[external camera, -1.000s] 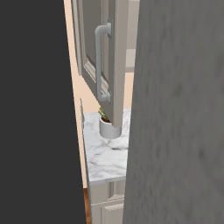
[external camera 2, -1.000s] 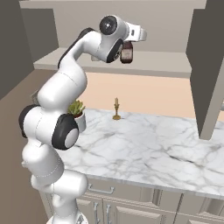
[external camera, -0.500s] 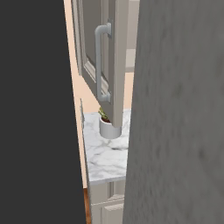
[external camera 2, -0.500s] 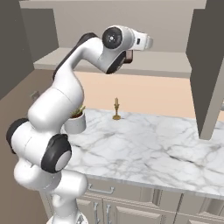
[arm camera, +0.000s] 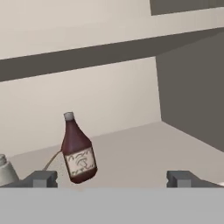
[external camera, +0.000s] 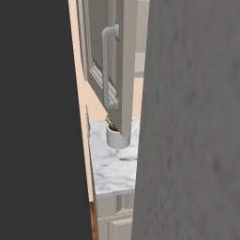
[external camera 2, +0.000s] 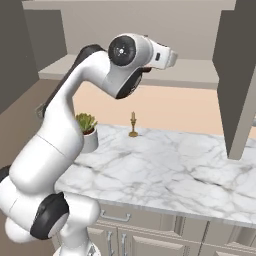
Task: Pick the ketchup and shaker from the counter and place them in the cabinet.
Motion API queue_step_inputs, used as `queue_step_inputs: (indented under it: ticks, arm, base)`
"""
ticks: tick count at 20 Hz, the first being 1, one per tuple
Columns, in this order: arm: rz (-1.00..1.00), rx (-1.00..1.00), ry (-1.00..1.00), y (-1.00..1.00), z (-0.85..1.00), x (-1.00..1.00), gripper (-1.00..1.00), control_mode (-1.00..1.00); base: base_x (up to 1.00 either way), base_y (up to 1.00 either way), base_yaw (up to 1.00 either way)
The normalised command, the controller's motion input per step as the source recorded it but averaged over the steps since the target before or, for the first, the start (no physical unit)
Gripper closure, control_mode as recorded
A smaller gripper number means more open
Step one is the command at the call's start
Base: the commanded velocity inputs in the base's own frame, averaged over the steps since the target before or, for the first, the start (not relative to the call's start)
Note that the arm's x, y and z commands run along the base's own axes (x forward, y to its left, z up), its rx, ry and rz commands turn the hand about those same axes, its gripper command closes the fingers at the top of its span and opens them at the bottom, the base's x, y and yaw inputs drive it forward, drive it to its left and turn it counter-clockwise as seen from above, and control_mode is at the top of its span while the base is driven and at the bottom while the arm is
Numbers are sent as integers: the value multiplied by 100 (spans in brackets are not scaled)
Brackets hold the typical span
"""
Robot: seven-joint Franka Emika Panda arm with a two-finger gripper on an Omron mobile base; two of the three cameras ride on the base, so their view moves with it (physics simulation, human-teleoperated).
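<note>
Nearest the hand camera, the gripper (arm camera: 111,178) presents its two dark tips far apart with nothing between them; the jaws stand wide and empty. Just beyond them the ketchup (arm camera: 77,151), a dark red bottle with a pale label and grey cap, stands upright on the cabinet shelf (arm camera: 144,148), looking slanted only because the hand camera is tilted. That is consistent with a bottle just let go, though this is a judgement. At the left edge of the same view a pale, capped container (arm camera: 5,169) sits beside the ketchup; it may be the shaker, but too little shows to confirm.

From the right base view, the arm (external camera 2: 65,130) reaches high, its wrist level with the open cabinet (external camera 2: 195,75), which accounts for the raised posture. Below, the counter (external camera 2: 175,175) carries a potted plant (external camera 2: 87,131) near the arm and a small brass candlestick (external camera 2: 133,125) further back by the wall. No ketchup or shaker remains visible on it.

In the left base view, the cabinet door (external camera: 110,61) hangs open above the plant.
</note>
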Motion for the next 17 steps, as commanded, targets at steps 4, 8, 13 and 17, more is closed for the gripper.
queue_step_inputs:
  ticks: [4,8,13,17]
  arm:
    - [-4,0,-1,29,-33,-100,-100,-100]
    - [-5,0,0,47,-65,-100,-100,-100]
    - [-2,-2,12,67,-71,-100,-100,-100]
    - [0,-1,40,60,-57,-99,-100,-100]
  base:
    - [0,0,0]
    - [0,0,0]
    - [0,0,0]
    - [0,0,0]
